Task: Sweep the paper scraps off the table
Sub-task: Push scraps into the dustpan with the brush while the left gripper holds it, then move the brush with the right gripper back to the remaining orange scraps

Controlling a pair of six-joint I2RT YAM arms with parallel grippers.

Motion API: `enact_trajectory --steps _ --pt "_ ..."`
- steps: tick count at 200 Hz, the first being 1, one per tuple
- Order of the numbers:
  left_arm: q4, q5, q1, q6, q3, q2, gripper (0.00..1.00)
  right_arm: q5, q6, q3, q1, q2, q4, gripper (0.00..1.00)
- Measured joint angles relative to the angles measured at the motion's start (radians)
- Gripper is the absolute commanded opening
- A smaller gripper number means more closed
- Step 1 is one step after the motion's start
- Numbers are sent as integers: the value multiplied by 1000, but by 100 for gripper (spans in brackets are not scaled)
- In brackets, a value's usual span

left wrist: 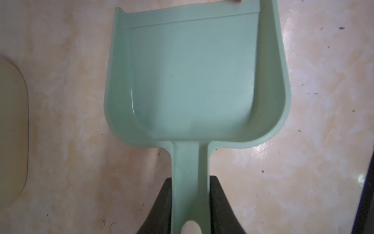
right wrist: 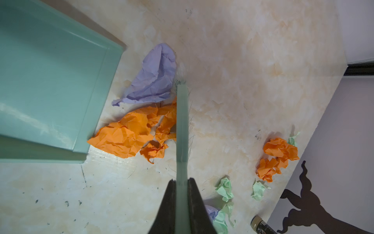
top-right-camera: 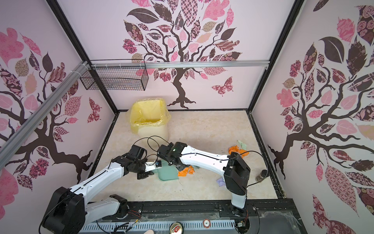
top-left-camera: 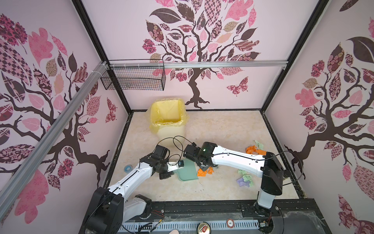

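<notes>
The paper scraps (right wrist: 129, 135) in play, several orange wads and one lilac one, lie on the counter (right wrist: 253, 60) bunched between the brush (right wrist: 182, 121) and the open lip of the dustpan (right wrist: 50, 81). The largest orange wad touches that lip. The brush stands just behind them, bristles down, so a short stroke would likely push them onto the pan. The right claw (right wrist: 181, 183) is clamped on the brush's narrow handle. The left claw (left wrist: 190, 182) is clamped on the dustpan's handle and seems to hold the empty pan's lip down on the counter, probably so paper rides up rather than slipping beneath. The far wads (right wrist: 280, 152), orange and pale green, lie well apart near the wall, beyond this stroke. The yellow-lined bin (top-left-camera: 168, 119) waits behind the arms.
</notes>
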State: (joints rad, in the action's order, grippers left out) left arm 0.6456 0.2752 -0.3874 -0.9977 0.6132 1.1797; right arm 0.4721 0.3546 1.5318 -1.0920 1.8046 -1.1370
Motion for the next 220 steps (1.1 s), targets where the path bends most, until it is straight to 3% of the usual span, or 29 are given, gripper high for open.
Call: enact_trajectory --steps 131,174,220 --pt "-125 3 -58 73 0 45 0 -190 114 6 0 -120 117 0" --pt "-148 2 -58 79 -2 61 0 -161 129 43 0 -169 77 0" --pt "-167 3 -58 75 -20 72 0 -45 157 52 5 -279 -18 0"
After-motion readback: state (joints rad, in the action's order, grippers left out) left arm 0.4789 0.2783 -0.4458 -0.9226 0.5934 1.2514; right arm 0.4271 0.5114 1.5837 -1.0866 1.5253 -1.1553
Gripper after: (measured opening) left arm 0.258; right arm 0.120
